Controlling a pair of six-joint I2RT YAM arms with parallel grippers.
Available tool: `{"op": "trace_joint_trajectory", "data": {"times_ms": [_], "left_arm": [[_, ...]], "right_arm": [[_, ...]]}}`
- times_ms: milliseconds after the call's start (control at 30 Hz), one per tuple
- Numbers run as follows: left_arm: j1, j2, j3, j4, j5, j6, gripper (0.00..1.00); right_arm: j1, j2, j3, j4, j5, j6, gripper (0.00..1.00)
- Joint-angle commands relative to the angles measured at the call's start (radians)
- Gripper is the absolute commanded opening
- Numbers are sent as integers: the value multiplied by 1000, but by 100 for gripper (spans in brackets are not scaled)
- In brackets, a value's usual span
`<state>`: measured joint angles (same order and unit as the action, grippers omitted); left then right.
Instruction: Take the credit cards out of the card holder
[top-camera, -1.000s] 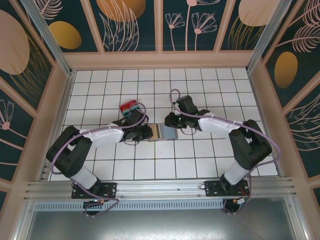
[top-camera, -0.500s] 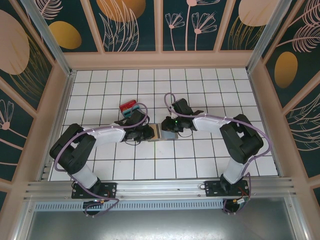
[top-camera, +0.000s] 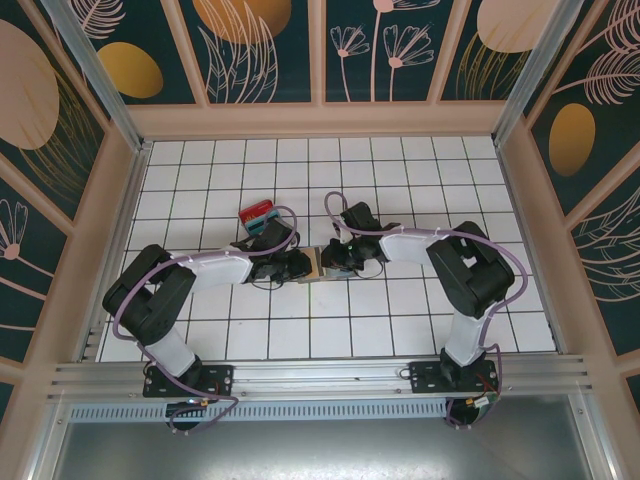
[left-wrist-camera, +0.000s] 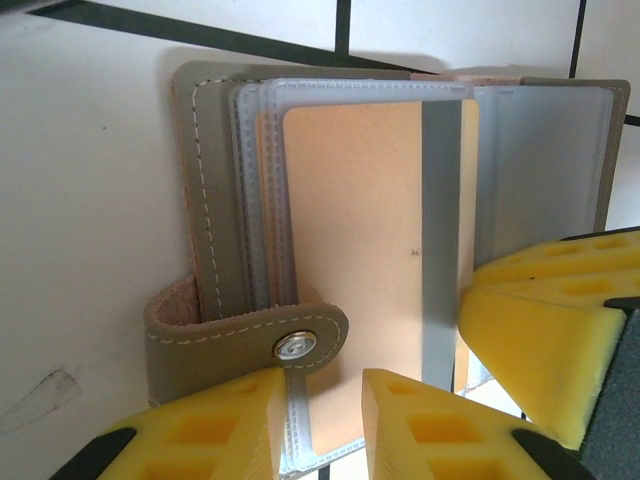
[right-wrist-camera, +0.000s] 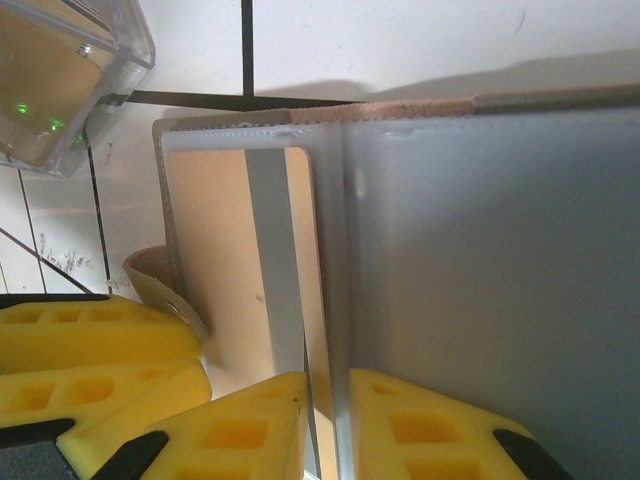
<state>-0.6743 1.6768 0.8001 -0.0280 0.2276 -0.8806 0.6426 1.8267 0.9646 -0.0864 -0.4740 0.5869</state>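
Observation:
The grey-tan card holder (top-camera: 319, 262) lies open on the white tiles between my two grippers. In the left wrist view the card holder (left-wrist-camera: 215, 200) shows clear sleeves, a snap strap (left-wrist-camera: 250, 340) and a tan card (left-wrist-camera: 350, 250) with a grey stripe. My left gripper (left-wrist-camera: 325, 385) stands over its lower edge, jaws a narrow gap apart, with nothing pinched. My right gripper (right-wrist-camera: 328, 385) is slightly open over the striped edge of the tan card (right-wrist-camera: 215, 260) and its sleeve. From above, the left gripper (top-camera: 300, 266) and right gripper (top-camera: 333, 256) almost touch. Red and teal cards (top-camera: 258, 214) lie loose.
The loose cards rest two tiles up-left of the holder, close to the left arm's wrist. A clear plastic housing (right-wrist-camera: 60, 80) with green lights hangs just above the holder's corner. The pen's beige-framed dark walls (top-camera: 120, 200) ring the tiled floor.
My right gripper has come down over the holder to the card's edge. The left gripper and the holder have stayed put.

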Motion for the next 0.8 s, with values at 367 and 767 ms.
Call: {"op": "trace_joint_trajectory", "data": {"times_ms": [367,767], "left_arm": [[-1,70,34,-68,-27,-2,5],[-1,106,45,-141,-75,-5,0]], "right_arm": [[-19,3,4,18,-25,19,0],[-71,-47,-52,11,-20,14,0]]}}
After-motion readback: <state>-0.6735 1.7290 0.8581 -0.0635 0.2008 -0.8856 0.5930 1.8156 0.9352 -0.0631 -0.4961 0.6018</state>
